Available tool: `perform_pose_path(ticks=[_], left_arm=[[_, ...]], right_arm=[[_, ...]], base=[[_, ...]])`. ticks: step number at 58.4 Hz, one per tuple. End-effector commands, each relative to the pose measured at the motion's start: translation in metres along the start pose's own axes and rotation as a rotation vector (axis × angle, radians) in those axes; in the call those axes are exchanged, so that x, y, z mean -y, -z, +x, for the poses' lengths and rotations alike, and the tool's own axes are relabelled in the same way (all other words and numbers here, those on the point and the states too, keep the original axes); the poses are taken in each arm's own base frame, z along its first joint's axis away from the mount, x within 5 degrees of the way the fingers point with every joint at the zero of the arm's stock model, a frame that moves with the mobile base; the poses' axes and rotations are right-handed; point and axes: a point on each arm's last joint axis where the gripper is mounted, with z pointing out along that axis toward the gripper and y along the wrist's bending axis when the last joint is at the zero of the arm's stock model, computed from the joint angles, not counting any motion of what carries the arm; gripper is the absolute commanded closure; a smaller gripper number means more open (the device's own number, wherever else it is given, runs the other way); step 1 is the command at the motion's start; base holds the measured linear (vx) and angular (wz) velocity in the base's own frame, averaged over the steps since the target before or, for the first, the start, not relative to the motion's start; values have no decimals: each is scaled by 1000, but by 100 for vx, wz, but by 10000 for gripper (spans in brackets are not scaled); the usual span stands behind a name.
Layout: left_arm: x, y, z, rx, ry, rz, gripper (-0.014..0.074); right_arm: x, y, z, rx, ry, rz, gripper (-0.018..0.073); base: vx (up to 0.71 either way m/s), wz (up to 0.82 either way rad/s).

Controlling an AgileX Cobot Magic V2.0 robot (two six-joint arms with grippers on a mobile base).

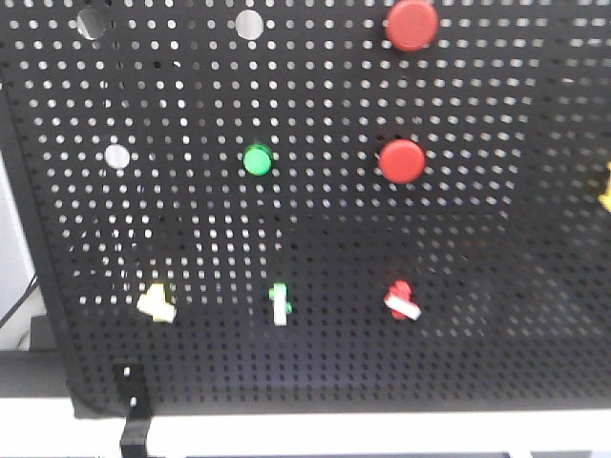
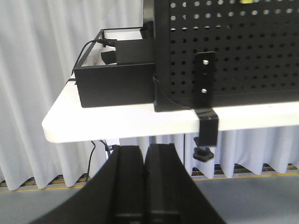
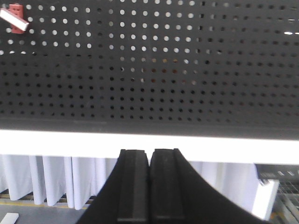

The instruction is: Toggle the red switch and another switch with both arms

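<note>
On the black pegboard (image 1: 477,286) the red switch (image 1: 402,300), a tiny red base with a white lever, sits low and right of centre; it also shows at the top left in the right wrist view (image 3: 14,17). The pale yellow switch (image 1: 156,302) sits low on the left. My left gripper (image 2: 145,151) is shut, below the white table edge (image 2: 117,123) near the board's left corner. My right gripper (image 3: 149,153) is shut too, below the table edge and well right of and under the red switch. Neither gripper holds anything.
A white toggle with a green base (image 1: 279,303) stands between the two switches. Above are a green round button (image 1: 257,159) and two large red round buttons (image 1: 402,161), (image 1: 411,25). A black clamp (image 2: 206,93) fixes the board; a black box (image 2: 117,84) sits at the left.
</note>
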Motion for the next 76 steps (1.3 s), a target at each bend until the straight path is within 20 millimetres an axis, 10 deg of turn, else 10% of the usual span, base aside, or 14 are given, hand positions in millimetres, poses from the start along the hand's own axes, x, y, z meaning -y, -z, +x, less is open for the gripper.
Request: perform_pose_path(ticks=[1, 76], left_arm=[[1, 0, -1, 70, 11, 7, 594], [1, 0, -6, 106, 12, 9, 594]], right_arm=[[0, 1, -6, 86, 5, 7, 566], [0, 1, -6, 86, 6, 7, 566]], base=[[19, 6], [4, 1]])
